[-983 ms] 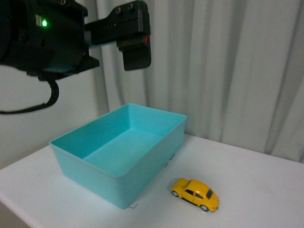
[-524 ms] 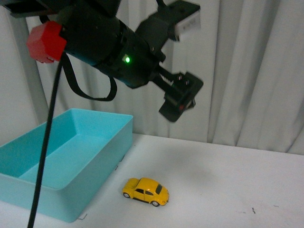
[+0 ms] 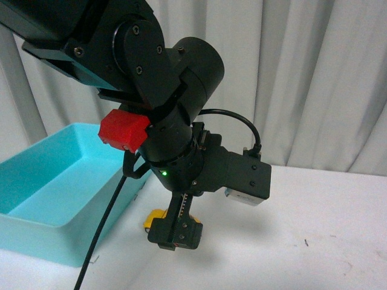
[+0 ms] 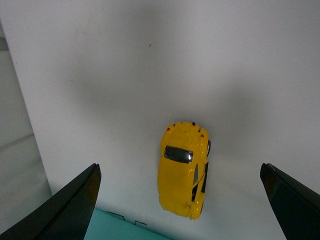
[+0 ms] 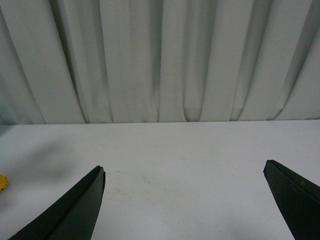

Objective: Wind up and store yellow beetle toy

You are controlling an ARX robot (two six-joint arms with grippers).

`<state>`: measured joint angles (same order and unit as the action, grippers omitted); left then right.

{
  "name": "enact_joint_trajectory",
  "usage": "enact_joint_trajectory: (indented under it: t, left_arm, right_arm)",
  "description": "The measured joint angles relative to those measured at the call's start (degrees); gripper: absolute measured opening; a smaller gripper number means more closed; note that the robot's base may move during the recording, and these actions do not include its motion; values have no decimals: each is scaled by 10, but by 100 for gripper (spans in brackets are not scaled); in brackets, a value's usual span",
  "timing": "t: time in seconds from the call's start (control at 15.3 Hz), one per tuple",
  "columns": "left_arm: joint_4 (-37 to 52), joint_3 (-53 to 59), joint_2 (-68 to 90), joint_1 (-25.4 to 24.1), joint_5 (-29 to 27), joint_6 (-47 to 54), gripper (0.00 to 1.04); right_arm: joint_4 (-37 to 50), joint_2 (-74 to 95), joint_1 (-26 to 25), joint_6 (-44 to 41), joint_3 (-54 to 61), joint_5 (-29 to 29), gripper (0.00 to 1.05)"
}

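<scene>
The small, glossy, rounded yellow beetle toy car (image 4: 182,170) sits on the smooth white table (image 4: 125,75), centred below my left tool (image 3: 176,234). Its dark fingers (image 4: 75,205) are spread wide, clear of it. My front view catches only a yellow sliver beside the teal plastic box (image 3: 42,175). My right tool (image 5: 183,167) gapes empty toward a pleated curtain (image 5: 160,60).

You have a white table (image 3: 338,223) in front of you, its top plain and matte. Two things rest directly on it. A teal open-topped bin (image 3: 42,238) sits toward the left side. The yellow beetle toy (image 4: 182,170) stands upright on its wheels just beside the bin's right wall. A small dark speck (image 3: 305,243) marks the surface further right.
</scene>
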<state>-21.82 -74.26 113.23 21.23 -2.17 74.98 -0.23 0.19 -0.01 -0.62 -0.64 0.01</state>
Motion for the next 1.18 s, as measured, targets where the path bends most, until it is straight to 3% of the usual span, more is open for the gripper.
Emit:
enact_joint_trajectory:
  t: [0.72, 1.18]
  left_arm:
    - [-28, -81, 127, -41, -38, 92, 98]
    - [-27, -103, 154, -55, -43, 93, 98]
  right_arm:
    - [0, 0, 0, 0, 0, 0, 98]
    - [0, 0, 0, 0, 0, 0, 98]
